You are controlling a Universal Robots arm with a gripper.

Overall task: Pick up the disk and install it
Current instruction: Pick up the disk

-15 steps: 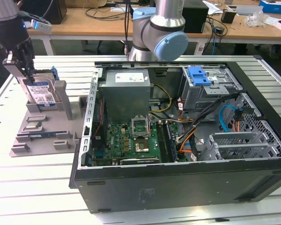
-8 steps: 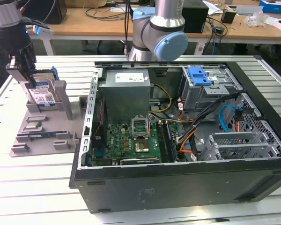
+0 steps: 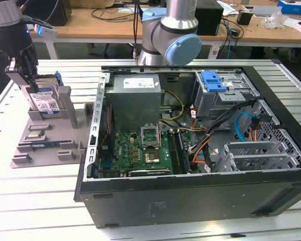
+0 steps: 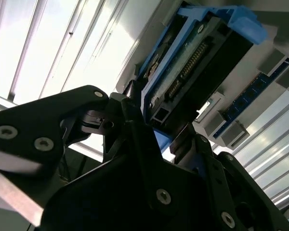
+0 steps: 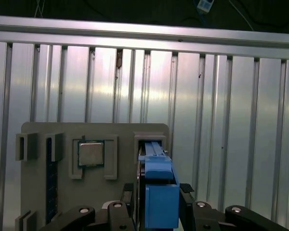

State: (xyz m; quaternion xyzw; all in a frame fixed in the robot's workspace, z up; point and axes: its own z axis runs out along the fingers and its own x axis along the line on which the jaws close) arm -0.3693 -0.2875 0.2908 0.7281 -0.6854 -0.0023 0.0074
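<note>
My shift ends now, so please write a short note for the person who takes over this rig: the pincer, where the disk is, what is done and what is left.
Pincer: part open around the disk, not yet gripping it, as both wrist views suggest.
Disk: upright in its slot of the grey holder tray, to the exterior view's left of the open computer case.
Done: the pincer is in place around the disk.
Left: the disk is not yet gripped, not yet lifted out of the tray and not yet installed in the case.
</note>
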